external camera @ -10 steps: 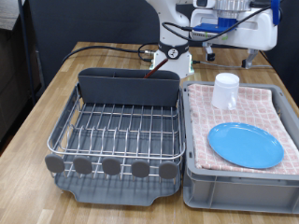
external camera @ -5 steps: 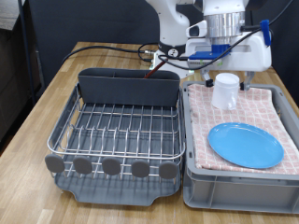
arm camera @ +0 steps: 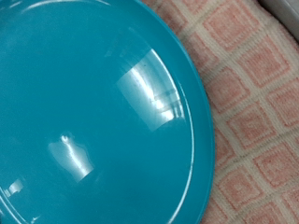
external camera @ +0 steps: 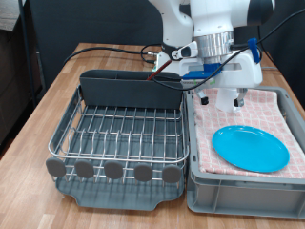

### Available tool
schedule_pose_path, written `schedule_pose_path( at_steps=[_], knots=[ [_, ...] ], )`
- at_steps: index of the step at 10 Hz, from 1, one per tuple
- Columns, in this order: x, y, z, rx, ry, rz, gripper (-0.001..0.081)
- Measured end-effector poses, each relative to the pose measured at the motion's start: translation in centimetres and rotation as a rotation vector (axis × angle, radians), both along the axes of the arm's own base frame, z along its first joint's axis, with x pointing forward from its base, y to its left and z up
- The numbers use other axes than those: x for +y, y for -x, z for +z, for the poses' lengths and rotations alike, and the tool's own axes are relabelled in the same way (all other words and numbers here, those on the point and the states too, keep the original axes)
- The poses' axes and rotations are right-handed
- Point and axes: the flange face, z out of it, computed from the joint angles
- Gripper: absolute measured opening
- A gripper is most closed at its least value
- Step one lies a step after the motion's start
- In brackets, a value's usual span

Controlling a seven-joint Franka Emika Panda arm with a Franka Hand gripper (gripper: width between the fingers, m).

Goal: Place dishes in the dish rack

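Observation:
The round light-blue plate lies flat on the pink checkered cloth in the grey bin at the exterior view's right. It fills most of the wrist view. My gripper hangs low over the bin's far half, just beyond the plate, with its fingers spread. A white shape between the fingers is probably the mug, mostly hidden by the hand. The dish rack stands to the left, with nothing on its wire grid. I cannot make out the spoon.
The grey bin with the pink cloth touches the rack's right side. The tall grey utensil compartment lines the rack's far side. Cables run over the wooden table behind it.
The gripper has come down from the exterior view's top and moved slightly left. It now stands low over the bin and covers the mug, which was in plain sight before.

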Motion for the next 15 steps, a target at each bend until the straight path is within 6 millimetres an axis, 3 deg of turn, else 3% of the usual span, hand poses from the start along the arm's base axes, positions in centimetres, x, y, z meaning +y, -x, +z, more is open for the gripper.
schedule_pose_path(
  at_steps=[4, 11, 15],
  knots=[
    [0.2, 0.3, -2.3, -0.004, -0.019, 0.037, 0.0802],
    [1.1, -1.6, -5.1, 0.000, -0.049, 0.040, 0.0802],
    [1.5, -2.7, -5.7, -0.005, -0.053, 0.040, 0.0802]
  ],
)
